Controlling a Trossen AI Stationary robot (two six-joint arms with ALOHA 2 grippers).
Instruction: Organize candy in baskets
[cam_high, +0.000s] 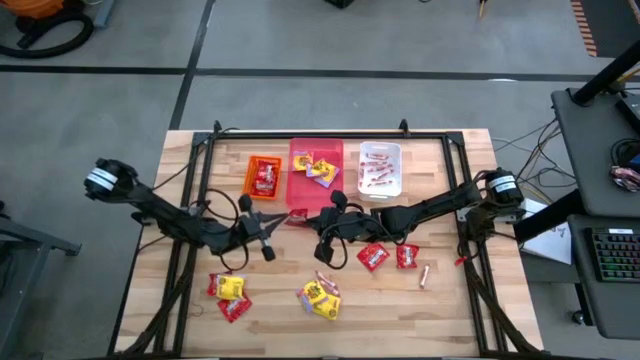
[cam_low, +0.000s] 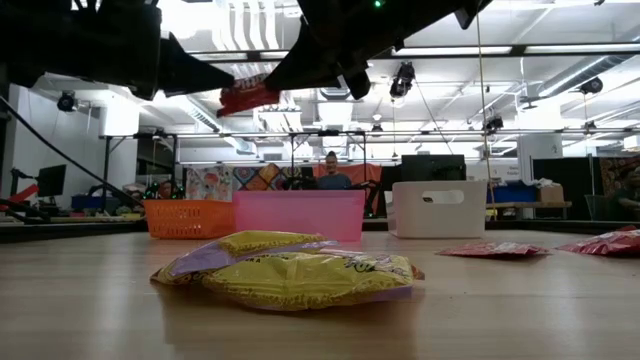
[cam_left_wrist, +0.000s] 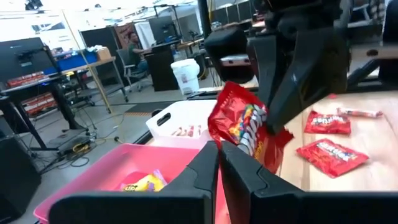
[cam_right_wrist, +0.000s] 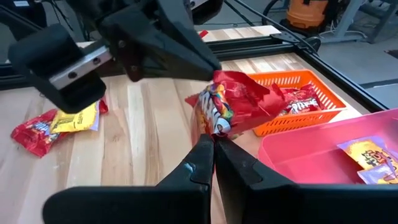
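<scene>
Just in front of the pink basket (cam_high: 316, 181), above the table (cam_high: 190, 170), I saw the left gripper (cam_high: 283, 217) and right gripper (cam_high: 312, 218) both clenched on one red candy packet (cam_high: 297, 214), fingertips meeting; more packets lay nearer me.

One camera looks straight down on my table (cam_high: 200, 300); another sits level at tabletop height; my wrist cameras face each other, sharing the red packet (cam_left_wrist: 249, 127).
</scene>
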